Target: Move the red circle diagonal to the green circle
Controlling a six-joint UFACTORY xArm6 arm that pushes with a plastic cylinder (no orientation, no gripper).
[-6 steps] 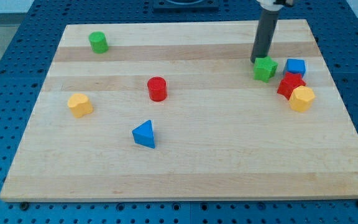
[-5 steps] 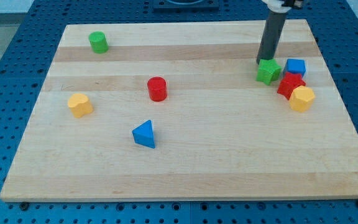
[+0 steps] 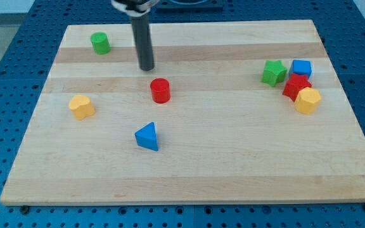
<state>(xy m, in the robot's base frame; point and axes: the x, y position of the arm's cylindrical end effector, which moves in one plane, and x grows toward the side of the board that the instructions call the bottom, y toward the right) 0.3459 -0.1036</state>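
The red circle (image 3: pixel 160 90) stands near the middle of the wooden board (image 3: pixel 233 171). The green circle (image 3: pixel 100 43) stands at the view's top left. My tip (image 3: pixel 146 68) rests on the board just above and slightly left of the red circle, a short gap apart from it, and to the right of the green circle.
A yellow block (image 3: pixel 81 106) sits at the left. A blue triangle (image 3: pixel 147 137) lies below the red circle. At the right are a green star (image 3: pixel 273 72), a blue cube (image 3: pixel 301 68), a red block (image 3: pixel 296 86) and a yellow block (image 3: pixel 308 100), clustered together.
My tip has moved from beside the green star at the right across to the left, to just above the red circle. The green star has moved slightly right; no other block has visibly moved.
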